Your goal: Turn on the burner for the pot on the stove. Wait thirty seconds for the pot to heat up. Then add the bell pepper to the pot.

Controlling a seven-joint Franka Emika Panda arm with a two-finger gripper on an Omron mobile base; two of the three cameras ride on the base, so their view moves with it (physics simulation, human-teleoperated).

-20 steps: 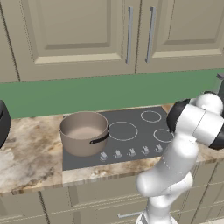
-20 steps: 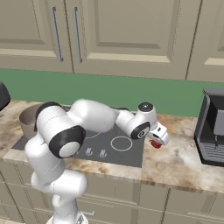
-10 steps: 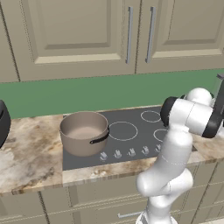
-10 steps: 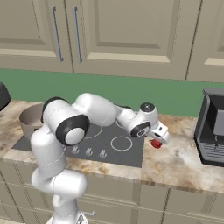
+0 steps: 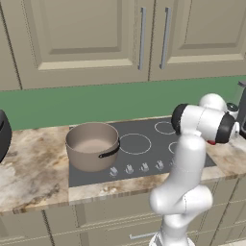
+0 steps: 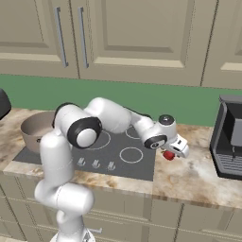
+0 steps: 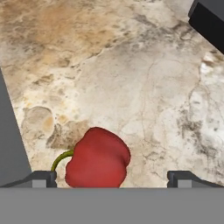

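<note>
Reaching out to the right over the marble counter (image 6: 189,177), the arm held its gripper (image 7: 112,177) just above the pepper (image 7: 98,159); the jaws stood wide apart, holding nothing, with one fingertip (image 7: 41,178) near the pepper's green stem and the other well clear on the far side; the pepper lay on its side on the counter, a little toward the stem-side finger but reaching across the middle of the gap. From the right base camera the gripper (image 6: 178,149) hung close over the pepper (image 6: 168,155), which sat just beside the right edge of the stove (image 6: 127,163), between it and a black appliance (image 6: 229,142). On the stove's left side the pot (image 5: 92,145) stood upright, its black handle turned toward the knobs (image 5: 137,168) along the front edge; pot and pepper were well apart, with the stove's ring markings between them. Whether any knob had been turned could not be told.
</note>
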